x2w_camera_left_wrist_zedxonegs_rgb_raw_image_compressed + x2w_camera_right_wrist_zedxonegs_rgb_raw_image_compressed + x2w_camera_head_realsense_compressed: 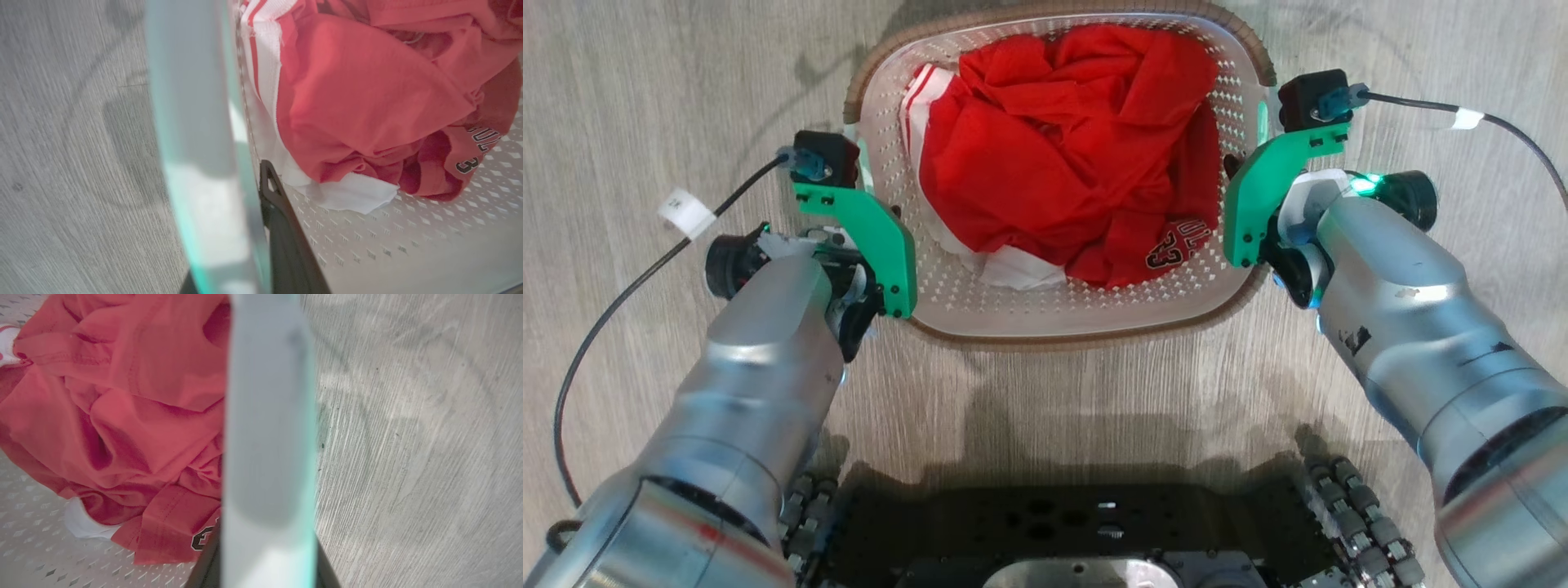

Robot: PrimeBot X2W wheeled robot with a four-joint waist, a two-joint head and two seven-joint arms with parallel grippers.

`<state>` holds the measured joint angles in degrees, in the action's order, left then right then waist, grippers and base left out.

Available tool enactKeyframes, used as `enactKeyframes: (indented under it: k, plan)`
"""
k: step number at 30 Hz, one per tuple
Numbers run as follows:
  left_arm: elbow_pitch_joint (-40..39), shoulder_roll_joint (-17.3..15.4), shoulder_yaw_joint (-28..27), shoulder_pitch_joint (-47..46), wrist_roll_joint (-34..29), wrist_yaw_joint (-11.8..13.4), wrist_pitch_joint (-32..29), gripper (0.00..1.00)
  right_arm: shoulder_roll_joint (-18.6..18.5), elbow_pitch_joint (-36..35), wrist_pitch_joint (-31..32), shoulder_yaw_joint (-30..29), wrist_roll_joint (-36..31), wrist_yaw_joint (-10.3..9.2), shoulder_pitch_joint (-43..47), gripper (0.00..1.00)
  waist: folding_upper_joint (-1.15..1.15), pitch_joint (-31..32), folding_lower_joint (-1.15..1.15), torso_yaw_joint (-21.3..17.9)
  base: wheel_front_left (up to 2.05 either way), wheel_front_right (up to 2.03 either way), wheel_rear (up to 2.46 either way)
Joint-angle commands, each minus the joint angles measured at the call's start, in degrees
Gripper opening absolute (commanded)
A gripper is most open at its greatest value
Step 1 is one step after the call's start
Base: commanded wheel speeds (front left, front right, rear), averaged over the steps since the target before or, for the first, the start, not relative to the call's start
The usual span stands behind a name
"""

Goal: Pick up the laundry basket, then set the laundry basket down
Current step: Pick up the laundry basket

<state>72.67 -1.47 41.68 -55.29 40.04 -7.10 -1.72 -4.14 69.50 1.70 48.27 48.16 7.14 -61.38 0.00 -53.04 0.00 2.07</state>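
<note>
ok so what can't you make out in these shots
- Head view: green brackets cover the left tool and right tool, hiding their hold on the basket.
- Wrist views: a blurred pale band near the lens blocks the middle.
- Print on the red shirt: folds hide most of it.

Head view: high above, facing steeply down on the laundry basket (pixel 1094 317). Left wrist view: tight against its left side, facing inward. Right wrist view: likewise, right side. Shared: red garment (pixel 1062 147).
</note>
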Motion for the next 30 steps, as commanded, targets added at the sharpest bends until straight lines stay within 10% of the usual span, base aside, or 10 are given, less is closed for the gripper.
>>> enactKeyframes:
  k: [1,30]
  plan:
    - [-0.48,-1.41,0.52,1.41,0.40,-0.38,-0.18,0.00,0.76,-0.29,0.62,1.63,0.17,0.35,2.92,0.00,0.00,0.63,0.00,-0.16,0.00,0.00,0.00]
    - [-4.36,-2.66,14.88,9.75,10.84,-0.38,-13.61,0.00,1.22,0.52,18.60,6.49,8.57,0.35,13.91,0.00,0.00,27.44,0.00,-0.31,0.00,0.00,0.00]
